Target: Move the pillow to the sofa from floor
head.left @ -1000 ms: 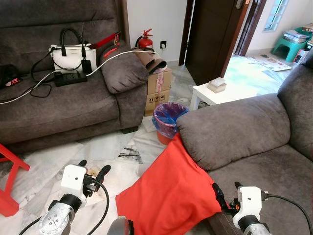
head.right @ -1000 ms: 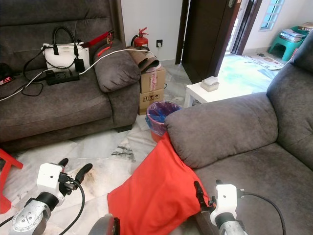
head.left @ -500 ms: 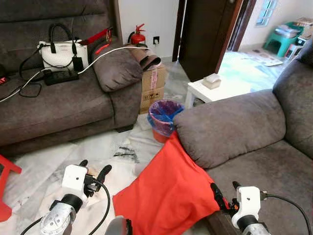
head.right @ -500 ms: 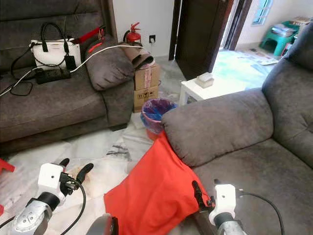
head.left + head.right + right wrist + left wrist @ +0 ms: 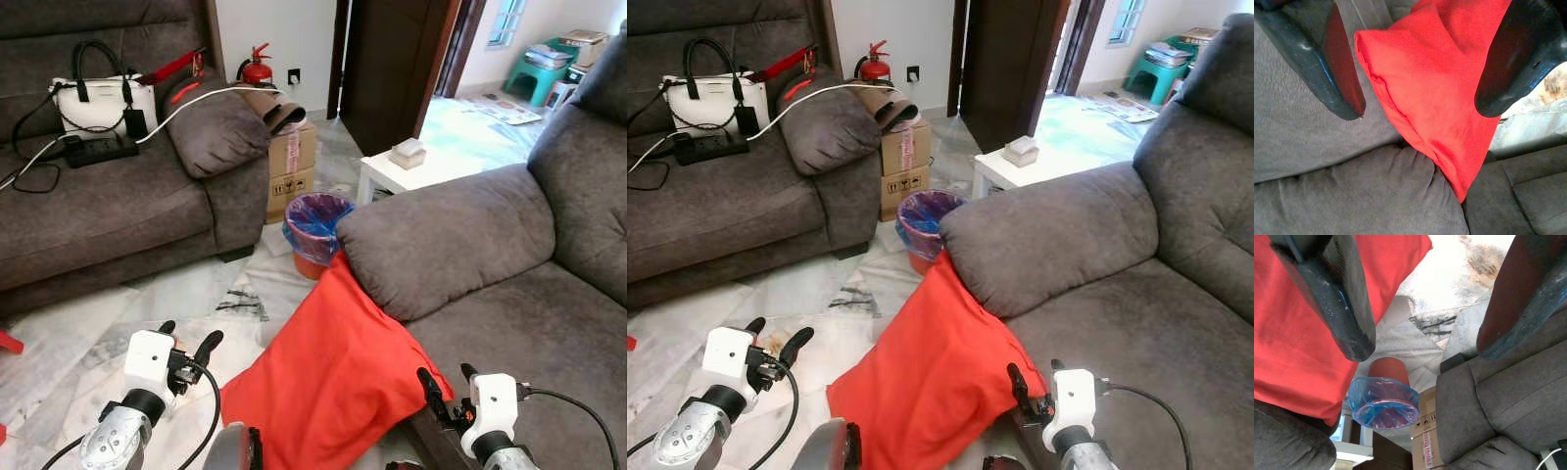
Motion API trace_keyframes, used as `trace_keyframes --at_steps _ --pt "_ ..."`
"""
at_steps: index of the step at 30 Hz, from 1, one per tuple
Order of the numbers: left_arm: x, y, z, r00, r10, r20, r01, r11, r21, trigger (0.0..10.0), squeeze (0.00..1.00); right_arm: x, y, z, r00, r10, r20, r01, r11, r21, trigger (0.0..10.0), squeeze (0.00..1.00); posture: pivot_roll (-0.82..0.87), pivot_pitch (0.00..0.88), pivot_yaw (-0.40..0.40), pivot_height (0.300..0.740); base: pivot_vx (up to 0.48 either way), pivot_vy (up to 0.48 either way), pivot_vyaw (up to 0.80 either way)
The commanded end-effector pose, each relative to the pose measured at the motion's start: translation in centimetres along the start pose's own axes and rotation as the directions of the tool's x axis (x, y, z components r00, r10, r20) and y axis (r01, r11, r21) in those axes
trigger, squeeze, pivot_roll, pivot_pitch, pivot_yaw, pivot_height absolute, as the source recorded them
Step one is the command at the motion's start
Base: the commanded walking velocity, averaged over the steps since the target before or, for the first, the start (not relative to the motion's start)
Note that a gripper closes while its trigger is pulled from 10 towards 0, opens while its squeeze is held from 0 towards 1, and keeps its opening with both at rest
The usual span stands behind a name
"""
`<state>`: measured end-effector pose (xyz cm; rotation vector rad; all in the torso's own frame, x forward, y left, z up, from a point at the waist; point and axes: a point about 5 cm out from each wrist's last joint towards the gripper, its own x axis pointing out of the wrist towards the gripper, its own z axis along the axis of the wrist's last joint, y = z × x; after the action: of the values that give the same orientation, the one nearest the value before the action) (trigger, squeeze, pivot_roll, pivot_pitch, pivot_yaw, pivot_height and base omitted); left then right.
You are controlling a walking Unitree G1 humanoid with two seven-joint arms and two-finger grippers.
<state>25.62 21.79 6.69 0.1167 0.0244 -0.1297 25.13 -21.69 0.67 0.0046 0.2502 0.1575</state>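
Item: red pillow (image 5: 338, 377), lay on the marble floor (image 5: 88, 333), propped at a slant with its top corner touching the armrest of the near sofa (image 5: 490, 294) (grey, at 3 o'clock of the head view); not yet lifted. Left tool (image 5: 186, 345), at 7 o'clock, hovered above the floor just beside the pillow's left edge, fingers spread wide, holding nothing; its wrist view looked past the pillow to a blue-lined bin (image 5: 1383, 401). Right tool (image 5: 446, 387), at 5 o'clock, stood at the pillow's right corner where it met the sofa front, fingers likewise wide and empty, the pillow corner (image 5: 1425, 93) framed between them. Step in hand, as judged: the approach, before any grasp. Next move would call for both tools to reach in and close on opposite edges of the pillow, then raise it clear of the armrest onto the seat; soft cloth may slip from a shallow pinch. Change from the frame a second before: the whole scene had shifted left and slightly up in the head views, so the camera had moved; the far sofa (image 5: 108, 206) with its white handbag (image 5: 103, 98) sat farther towards 10 o'clock, more of the near sofa showed, and the pillow lay unmoved.
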Motion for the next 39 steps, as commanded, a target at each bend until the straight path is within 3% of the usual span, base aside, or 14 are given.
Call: trace_keyframes --at_steps 1,4,19,34,39 --pt "-0.1 0.1 -0.1 1.0 0.014 -0.015 -0.014 1.0 0.0 10.0 0.0 0.1 0.0 0.0 1.0 0.007 -0.013 -0.007 1.0 -0.006 10.0 0.0 0.11 0.103 -0.002 0.583 0.0 0.0 0.0" --pt "-0.2 -0.1 -0.6 0.999 0.016 -0.043 -0.015 1.0 0.021 10.0 0.0 0.3 0.2 -0.1 1.0 0.011 -0.018 -0.011 1.0 -0.009 10.0 0.0 0.11 0.103 -0.004 0.583 0.0 0.0 0.0" --pt "-0.3 -0.4 -0.6 0.999 -0.005 -0.042 0.004 1.0 -0.016 10.0 0.0 0.4 0.7 -0.2 0.999 0.046 -0.022 -0.046 0.999 -0.006 10.0 0.0 0.11 0.109 -0.008 0.583 0.0 0.0 0.0" --pt "-0.3 -0.6 -0.5 0.999 -0.019 -0.041 0.018 0.999 -0.027 10.0 0.0 0.2 1.0 -0.4 0.997 0.075 -0.017 -0.075 0.997 -0.027 10.0 0.0 0.11 0.115 -0.004 0.583 0.311 0.0 0.0" --pt "-0.4 -0.5 -0.5 0.999 -0.02 -0.041 0.019 1.0 -0.024 10.0 0.0 0.2 1.2 -0.3 0.996 0.089 -0.015 -0.09 0.995 -0.033 10.0 0.0 0.11 0.116 -0.004 0.583 0.327 0.0 0.69"
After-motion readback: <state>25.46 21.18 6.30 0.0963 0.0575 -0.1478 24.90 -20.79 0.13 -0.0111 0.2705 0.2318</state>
